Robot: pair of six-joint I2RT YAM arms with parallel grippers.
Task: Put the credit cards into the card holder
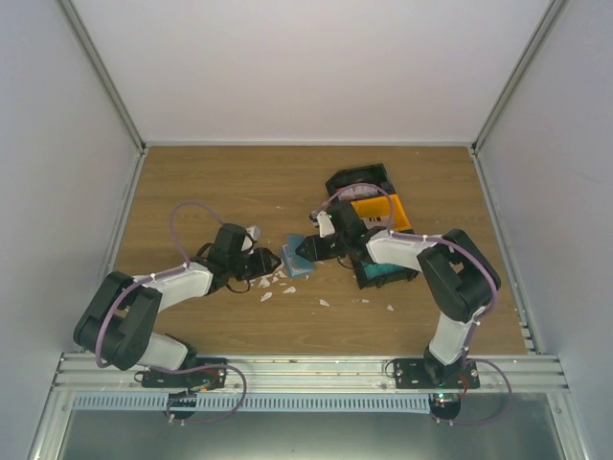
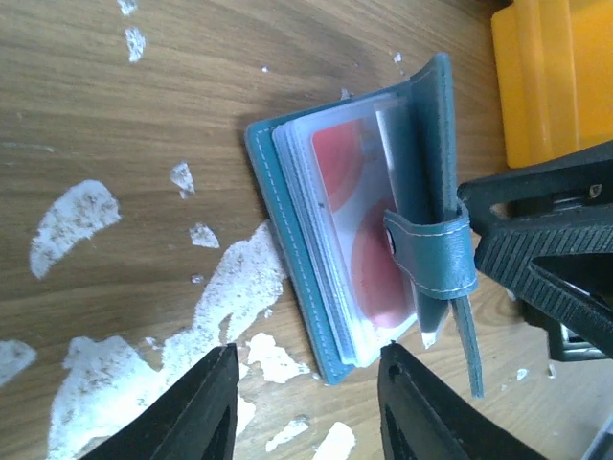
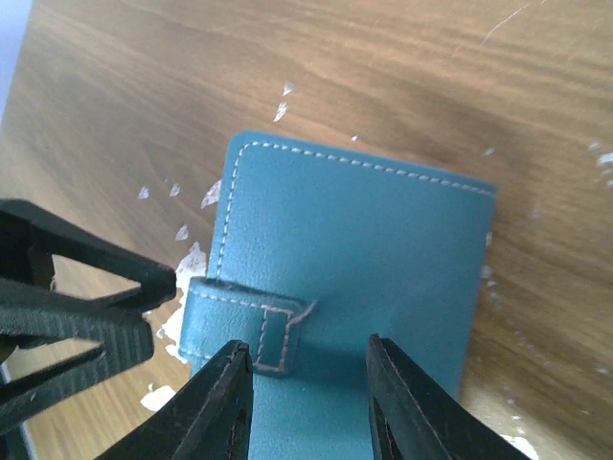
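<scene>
Lying near the middle of the table (image 1: pixel 192 182), the card holder (image 1: pixel 299 261) sits between the two claws. The left claw (image 1: pixel 271 259) is just to its left and the right claw (image 1: pixel 305 251) is over its right side, so both are close and neither has to reach far. From the left wrist, the holder (image 2: pixel 297 240) lies straight ahead with its long axis running roughly away from the claw, slightly tilted. Its spine is on the right and its open side faces left, toward the left arm. The cover (image 2: pixel 436 134) is lifted on that side with the strap (image 2: pixel 431 254) looped over it, and a card (image 2: pixel 350 220) with red patches shows inside the clear sleeves. The left claw (image 2: pixel 308 355) has its jaws apart and empty, and the holder's near corner lies just ahead of the gap among white scraps (image 2: pixel 72 220). The right claw (image 3: pixel 306 345) also has its jaws apart, straddling the outer face of the holder (image 3: pixel 364 220) next to the strap. Whether its tips touch the cover cannot be told. No loose card can be picked out in any view. Any coming insertion probably has to enter from the open left side, which favours the left arm while the right steadies the cover.
</scene>
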